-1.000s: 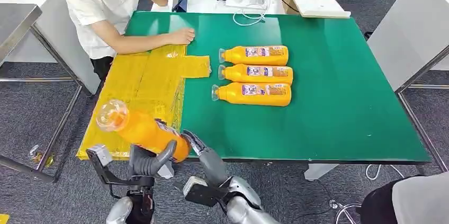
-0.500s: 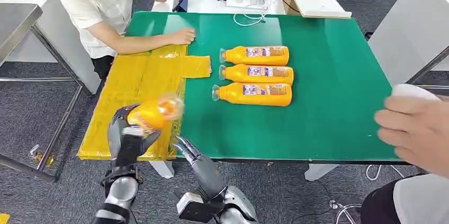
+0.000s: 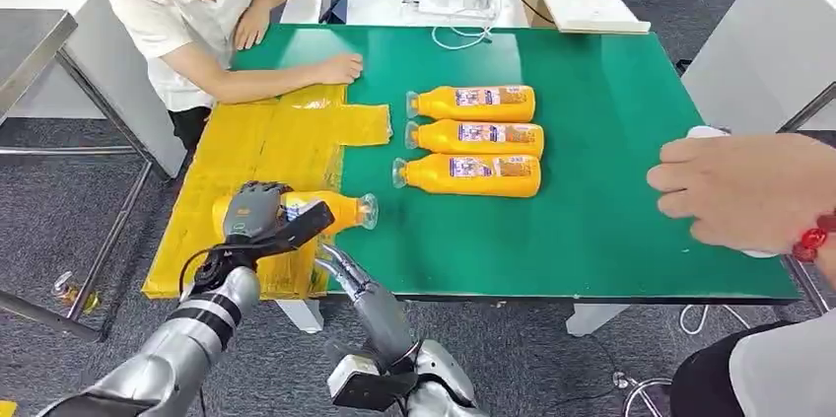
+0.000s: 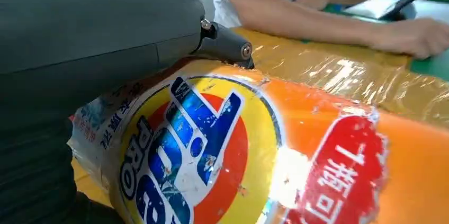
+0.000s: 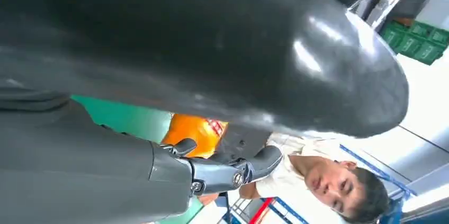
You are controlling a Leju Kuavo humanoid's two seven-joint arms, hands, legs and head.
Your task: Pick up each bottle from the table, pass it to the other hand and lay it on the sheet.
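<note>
While left hand (image 3: 258, 221) grips bottle (image 3: 330, 210) over sheet (image 3: 258, 141) | step: laying down | right hand (image 3: 340, 269) empty, fingers apart | next: lower, release; 3 bottles (image 3: 473, 135) wait.

- Orange bottle (image 3: 325, 209) with clear cap, label in yellow, blue and red
- Three more orange bottles (image 3: 473, 136) with blue-and-white labels
- Glossy yellow sheet (image 3: 266, 156)
- Green table (image 3: 611, 92)
- Grey left hand (image 3: 258, 220)
- Silver-grey right hand (image 3: 347, 279)
- White shirt on the person (image 3: 173, 3)
</note>
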